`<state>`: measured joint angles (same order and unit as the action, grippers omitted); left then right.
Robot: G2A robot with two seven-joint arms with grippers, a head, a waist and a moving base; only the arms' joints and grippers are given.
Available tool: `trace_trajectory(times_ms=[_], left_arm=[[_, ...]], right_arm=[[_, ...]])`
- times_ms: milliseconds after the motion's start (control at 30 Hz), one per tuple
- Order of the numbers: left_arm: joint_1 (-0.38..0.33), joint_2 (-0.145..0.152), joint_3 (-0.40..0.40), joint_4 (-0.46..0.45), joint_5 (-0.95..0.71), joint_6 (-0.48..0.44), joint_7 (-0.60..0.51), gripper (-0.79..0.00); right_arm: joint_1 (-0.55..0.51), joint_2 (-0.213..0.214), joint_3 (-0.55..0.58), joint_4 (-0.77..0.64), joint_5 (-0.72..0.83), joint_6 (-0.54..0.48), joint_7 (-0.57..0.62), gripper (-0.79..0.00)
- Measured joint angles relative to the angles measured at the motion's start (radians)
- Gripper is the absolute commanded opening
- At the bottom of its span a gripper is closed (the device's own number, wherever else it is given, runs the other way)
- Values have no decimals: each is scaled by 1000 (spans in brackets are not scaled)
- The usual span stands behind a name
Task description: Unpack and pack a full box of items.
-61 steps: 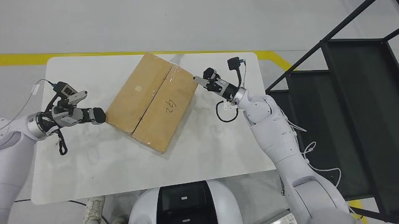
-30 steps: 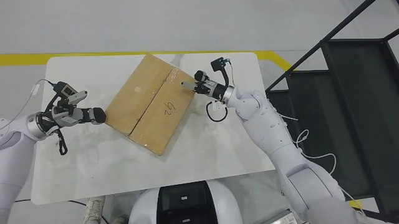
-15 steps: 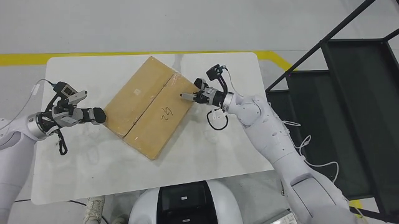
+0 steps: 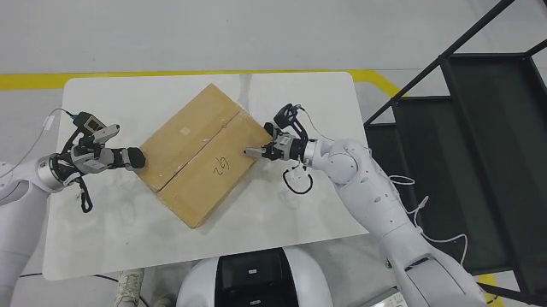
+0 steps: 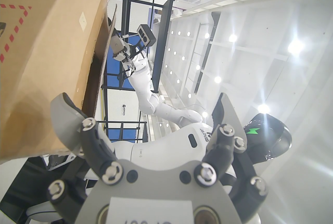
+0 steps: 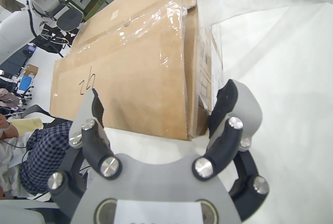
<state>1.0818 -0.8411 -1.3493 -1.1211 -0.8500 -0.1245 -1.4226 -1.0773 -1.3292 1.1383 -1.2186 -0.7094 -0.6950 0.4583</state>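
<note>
A taped brown cardboard box [image 4: 201,157] with handwriting on its lid lies at an angle in the middle of the white table [image 4: 316,213]. My right gripper [image 4: 256,151] is at the box's right corner, open. In the right wrist view the gripper [image 6: 160,102] straddles the corner of the box [image 6: 130,58], one finger over the lid and one beside the side face. My left gripper [image 4: 137,159] is open at the box's left corner. In the left wrist view the gripper [image 5: 144,110] has one finger against the box [image 5: 39,40].
A black metal rack [image 4: 479,136] stands just right of the table. A yellow floor line [image 4: 85,78] runs behind the table's far edge. Bare tabletop lies in front of the box and at the far left corner.
My right gripper has moved from the box's far right edge forward and left to its right corner. The box has turned clockwise and slid slightly toward the front. The left arm has stayed put.
</note>
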Motion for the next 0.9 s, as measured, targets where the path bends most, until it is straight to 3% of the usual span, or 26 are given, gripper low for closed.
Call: trace_trajectory(times_ms=[433, 900], left_arm=[[10, -1, -3, -17, 2, 0, 26, 0], [66, 5, -70, -81, -6, -3, 46, 0]], right_arm=[[-77, 30, 19, -120, -28, -6, 87, 0], [-128, 55, 19, -187, -12, -31, 149, 0]])
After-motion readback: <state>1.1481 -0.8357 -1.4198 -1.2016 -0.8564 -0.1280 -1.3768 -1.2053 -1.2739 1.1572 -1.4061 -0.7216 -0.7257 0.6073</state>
